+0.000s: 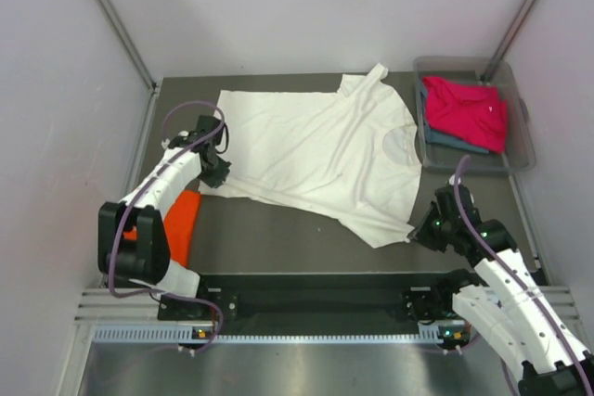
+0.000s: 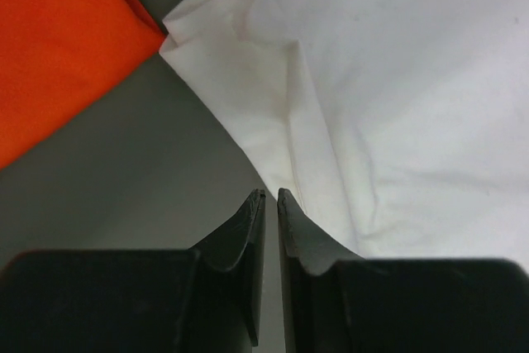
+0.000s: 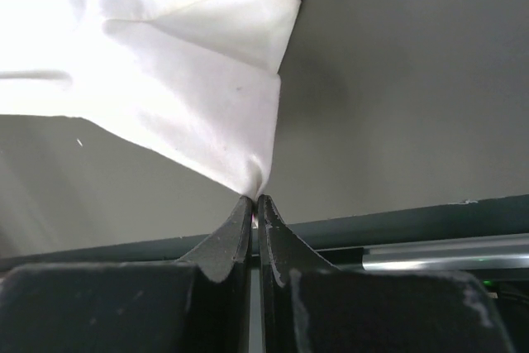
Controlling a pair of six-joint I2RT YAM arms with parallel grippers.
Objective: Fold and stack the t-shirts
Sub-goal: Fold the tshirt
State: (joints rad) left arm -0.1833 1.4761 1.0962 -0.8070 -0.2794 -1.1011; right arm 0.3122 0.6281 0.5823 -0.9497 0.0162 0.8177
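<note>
A large cream-white t-shirt [image 1: 316, 146] lies spread across the dark table, its neck toward the right. My right gripper [image 1: 419, 229] is shut on the shirt's near right corner, and in the right wrist view the cloth [image 3: 182, 64] is pinched at the tips of that gripper [image 3: 254, 198]. My left gripper [image 1: 218, 173] hovers at the shirt's near left corner. Its jaws [image 2: 271, 193] stand a narrow slit apart with only table between them, and the white hem [image 2: 397, 105] runs just to their right. A folded orange t-shirt [image 1: 184, 215] [image 2: 58, 47] lies beside the left arm.
A clear plastic bin [image 1: 520, 159] stands at the back right. It holds a magenta-pink t-shirt [image 1: 469, 108] on top of a grey-blue one [image 1: 455, 141]. White walls close in both sides. A black rail [image 1: 316, 299] runs along the near edge.
</note>
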